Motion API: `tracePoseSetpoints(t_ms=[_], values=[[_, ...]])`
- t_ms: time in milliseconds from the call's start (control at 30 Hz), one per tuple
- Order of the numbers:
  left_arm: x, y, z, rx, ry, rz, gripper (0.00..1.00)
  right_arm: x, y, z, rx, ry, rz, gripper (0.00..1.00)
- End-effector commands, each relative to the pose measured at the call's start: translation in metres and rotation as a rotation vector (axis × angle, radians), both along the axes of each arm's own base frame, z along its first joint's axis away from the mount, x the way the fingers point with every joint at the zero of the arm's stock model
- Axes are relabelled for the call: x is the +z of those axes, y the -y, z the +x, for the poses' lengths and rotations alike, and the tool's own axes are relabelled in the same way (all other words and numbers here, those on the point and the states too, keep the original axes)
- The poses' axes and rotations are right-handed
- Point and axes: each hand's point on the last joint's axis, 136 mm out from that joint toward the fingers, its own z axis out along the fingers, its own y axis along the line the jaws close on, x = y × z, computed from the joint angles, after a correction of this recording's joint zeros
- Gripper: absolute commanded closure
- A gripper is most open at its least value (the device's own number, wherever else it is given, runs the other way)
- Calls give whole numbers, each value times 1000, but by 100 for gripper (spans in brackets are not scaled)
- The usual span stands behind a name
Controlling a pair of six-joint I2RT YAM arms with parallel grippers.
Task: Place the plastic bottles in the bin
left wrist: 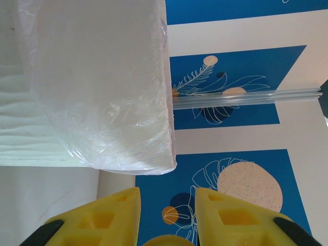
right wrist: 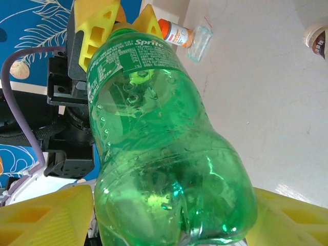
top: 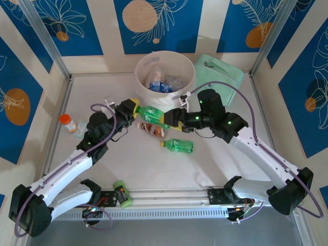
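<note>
A green plastic bottle (top: 152, 114) with a yellow cap hangs level above the table, just in front of the bin (top: 141, 68). My left gripper (top: 135, 106) is shut on its cap end; the cap (left wrist: 166, 241) shows between the yellow fingers (left wrist: 110, 215). My right gripper (top: 169, 119) is still open around its base, fingers (right wrist: 48, 215) on both sides of the bottle (right wrist: 164, 154). A brownish bottle (top: 152, 130) lies under it, and another green bottle (top: 178, 146) lies nearer the front. Several bottles lie inside the bin, whose liner (left wrist: 102, 87) fills the upper left of the left wrist view.
A mint-green zipped bag (top: 220, 77) sits right of the bin. An orange-capped jar (top: 68, 123) and a small clear cup (top: 78, 134) stand at the left. A light-green can (top: 120, 193) rests on the front rail. Walls close in on three sides.
</note>
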Motion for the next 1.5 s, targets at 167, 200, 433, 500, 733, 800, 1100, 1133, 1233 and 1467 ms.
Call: tracePoseSetpoints(t_ms=[167,200,433,500,733,800,1100,1133,1233,1467], values=[[14,3,0,-25,46,-52,74,9,-5,4,14,21,30,27],[14,3,0,-26,46,-52,74,9,-5,5,14,24,33,32],[5,0,-1,-15,27,-38,73,13,-4,8,4,33,35,44],[5,0,-2,-17,33,-22,63,17,-2,10,-3,42,35,46],[22,-9,-7,-5,71,185,0,53,17,36,-70,123,56,49],[21,-19,-8,9,45,303,0,67,25,48,-97,156,64,50],[-18,-41,-11,-40,-92,708,0,100,57,132,-254,206,48,50],[-23,-40,-11,-52,-100,714,0,101,60,142,-268,200,45,51],[-33,-38,-13,-69,-116,708,0,99,63,170,-293,186,34,51],[-53,-37,-16,-89,-155,721,0,91,64,219,-307,167,1,51]])
